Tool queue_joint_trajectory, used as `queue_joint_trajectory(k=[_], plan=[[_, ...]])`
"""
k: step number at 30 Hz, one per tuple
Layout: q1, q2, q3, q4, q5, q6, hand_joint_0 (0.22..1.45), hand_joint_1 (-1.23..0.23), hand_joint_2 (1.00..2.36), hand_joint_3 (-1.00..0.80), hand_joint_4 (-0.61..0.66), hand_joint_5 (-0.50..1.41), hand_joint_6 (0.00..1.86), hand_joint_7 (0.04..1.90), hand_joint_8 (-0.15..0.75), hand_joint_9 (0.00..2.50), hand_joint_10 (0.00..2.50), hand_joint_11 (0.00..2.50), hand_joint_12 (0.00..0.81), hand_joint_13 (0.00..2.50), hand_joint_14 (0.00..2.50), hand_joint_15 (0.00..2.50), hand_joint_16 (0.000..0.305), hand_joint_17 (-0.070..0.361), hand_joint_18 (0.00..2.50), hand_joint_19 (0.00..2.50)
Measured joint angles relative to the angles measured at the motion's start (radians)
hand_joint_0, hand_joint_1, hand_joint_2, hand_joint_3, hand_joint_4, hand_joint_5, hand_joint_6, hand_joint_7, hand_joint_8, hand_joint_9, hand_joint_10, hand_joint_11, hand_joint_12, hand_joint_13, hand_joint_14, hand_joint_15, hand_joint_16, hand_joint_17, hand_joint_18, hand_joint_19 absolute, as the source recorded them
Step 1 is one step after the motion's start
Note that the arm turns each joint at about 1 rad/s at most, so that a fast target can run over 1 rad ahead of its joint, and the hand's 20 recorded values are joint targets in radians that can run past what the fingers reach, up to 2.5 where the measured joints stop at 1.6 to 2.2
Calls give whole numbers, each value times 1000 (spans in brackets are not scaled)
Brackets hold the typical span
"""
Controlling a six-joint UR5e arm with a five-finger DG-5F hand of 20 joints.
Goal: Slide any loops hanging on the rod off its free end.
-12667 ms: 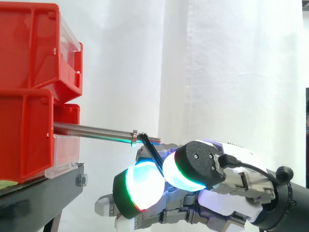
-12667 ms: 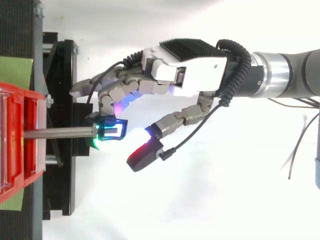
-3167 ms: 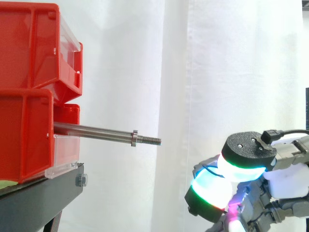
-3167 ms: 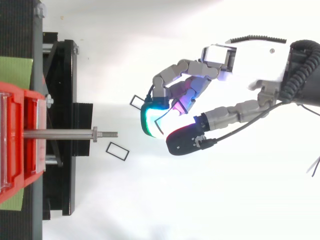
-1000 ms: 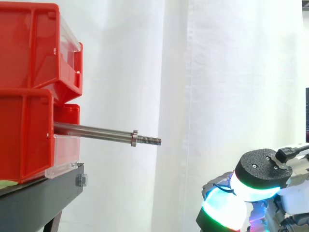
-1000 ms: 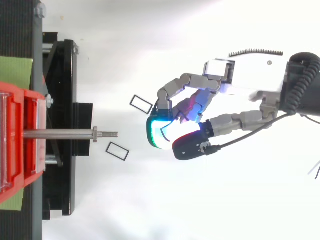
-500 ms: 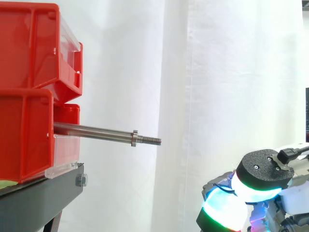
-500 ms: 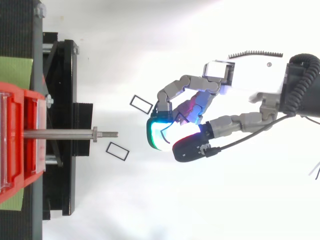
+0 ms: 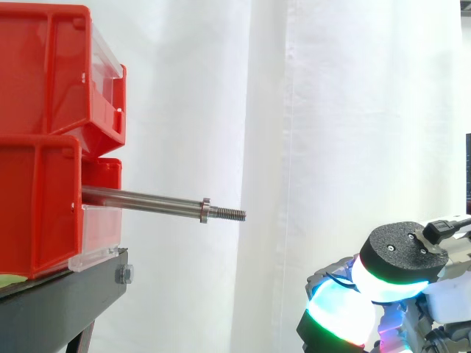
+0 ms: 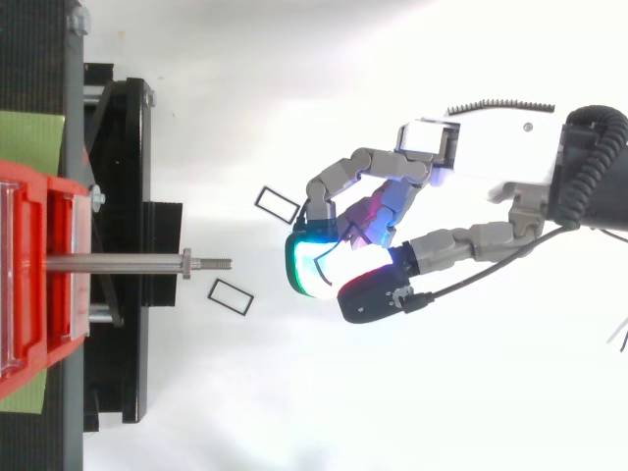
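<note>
Two red bins (image 9: 44, 147): stacked at the left edge of the side view, on a black stand (image 9: 66, 294).
Rod (image 9: 147, 200): juts out to the right from the open front of the lower bin, nearly level. It is bare along its visible length, out to the threaded free end (image 9: 232, 214).
Lower loose loop (image 10: 231, 295): a thin black rectangle lying flat on the white surface (image 10: 245, 412) in the top view, just below and right of the rod tip and apart from it.
Upper loose loop (image 10: 277, 204): a second black rectangle a little further right, above the rod's line and also flat on the white surface.
Held loop (image 10: 322, 261): a third thin black loop, seen as dark lines across a cyan-glowing pad, centre of the top view.
Robot hand (image 10: 437, 162): well right of the rod, at the lower right of the side view (image 9: 401, 268). Its fingers are curled, with the thumb pad and a finger pad pinching the held loop.
White curtain (image 9: 331, 110): fills the background of the side view.
</note>
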Motion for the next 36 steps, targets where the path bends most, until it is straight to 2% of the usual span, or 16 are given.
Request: queue_joint_trajectory(k=[5,6,8,13,19,24,27,36], plan=[[0,0,0,0,0,0,581,-882,1175,-44,-253,-73,886,1124,290,1159,11,316,383,752,6,185,57,127,820,277],[0,0,0,0,0,0,611,-880,1067,-37,-256,-80,892,1114,279,1138,11,328,377,743,8,190,56,125,808,284],[0,0,0,0,0,0,629,-867,1002,-55,-248,-91,899,1091,271,1105,12,333,368,715,6,197,54,121,782,295],[0,0,0,0,0,0,637,-849,1008,-131,-217,-110,906,1066,255,1048,12,346,353,665,7,201,50,113,724,316],[0,0,0,0,0,0,631,-839,1010,-119,-194,-113,908,1057,253,1054,13,371,348,662,7,201,49,111,718,331],[0,0,0,0,0,0,609,-811,1000,-113,-95,-96,899,1069,284,1104,11,339,384,696,6,199,57,129,779,319],[0,0,0,0,0,0,578,-773,1093,-150,-80,-95,898,1072,287,1111,11,334,392,693,6,197,59,134,772,325],[-1,0,0,0,0,0,565,-763,1146,-163,-70,-93,899,1061,298,1105,13,331,398,690,6,195,60,136,771,316]])
